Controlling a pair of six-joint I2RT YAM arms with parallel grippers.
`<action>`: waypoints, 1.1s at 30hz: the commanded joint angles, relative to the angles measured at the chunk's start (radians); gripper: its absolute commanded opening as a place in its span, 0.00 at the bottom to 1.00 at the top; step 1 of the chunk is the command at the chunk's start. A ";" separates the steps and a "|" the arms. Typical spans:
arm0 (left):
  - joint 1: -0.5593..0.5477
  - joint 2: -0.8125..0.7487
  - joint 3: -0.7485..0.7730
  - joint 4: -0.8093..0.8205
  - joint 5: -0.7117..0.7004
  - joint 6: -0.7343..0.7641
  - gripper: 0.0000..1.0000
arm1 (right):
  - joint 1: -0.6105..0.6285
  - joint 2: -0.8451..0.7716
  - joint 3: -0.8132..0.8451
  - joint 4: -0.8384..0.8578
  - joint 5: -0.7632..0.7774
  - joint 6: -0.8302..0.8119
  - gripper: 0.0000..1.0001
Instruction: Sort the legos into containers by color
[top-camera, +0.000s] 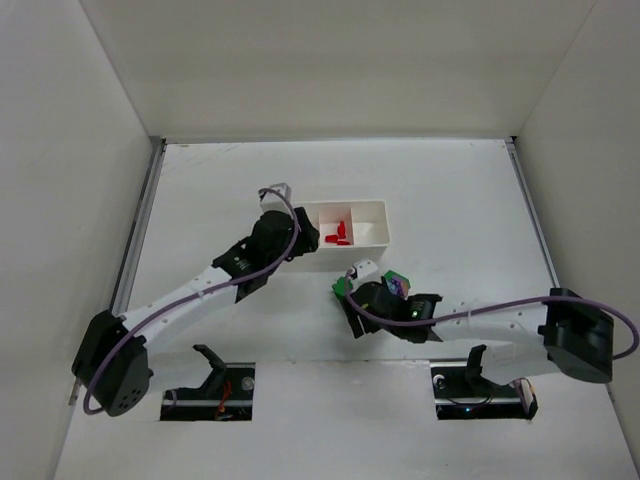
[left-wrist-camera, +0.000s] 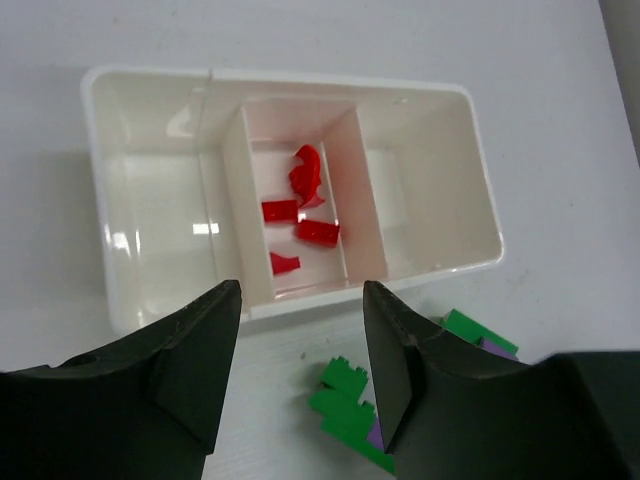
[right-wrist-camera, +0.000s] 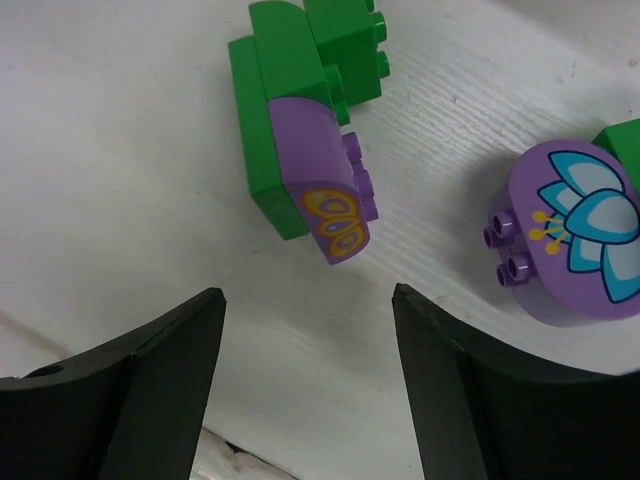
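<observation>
Item, for your check: white tray (top-camera: 386, 222), three compartments in a row, long axis running 9 to 3 o'clock in the top view, set on the white table (top-camera: 460, 190). Contents: red legos (left-wrist-camera: 316, 232), four pieces, all in the middle compartment (left-wrist-camera: 270, 150), lying at mixed angles. Loose stock lies on the table at 5 o'clock from the tray. It includes a purple butterfly piece (right-wrist-camera: 325, 175) printed with a yellow-and-orange butterfly. In the right wrist view its long axis runs 12 to 6 and its studs face 3 o'clock. It is pressed against stacked green bricks (right-wrist-camera: 300, 60) at its 9 and 12 o'clock sides. At its 3 o'clock, apart from it, lies a purple flower piece (right-wrist-camera: 570, 230), an oval printed with a blue-and-white flower with yellow stamens, studs facing 8 o'clock. The printing you can see is pictorial only. Left gripper (left-wrist-camera: 300, 370): jaws part open, holding nothing, hanging at the tray's 6 o'clock rim in its wrist view. Right gripper (right-wrist-camera: 305, 380): jaws wide, holding nothing, at 6 o'clock from the butterfly piece.
</observation>
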 joint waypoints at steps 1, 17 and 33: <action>0.024 -0.078 -0.086 -0.102 0.043 -0.115 0.49 | -0.030 0.065 0.056 0.078 0.011 -0.013 0.73; 0.096 -0.268 -0.394 -0.154 0.278 -0.531 0.51 | -0.082 0.168 -0.011 0.368 0.030 -0.028 0.52; -0.001 -0.316 -0.526 0.306 0.226 -0.851 0.67 | 0.009 0.074 -0.048 0.599 0.110 -0.221 0.34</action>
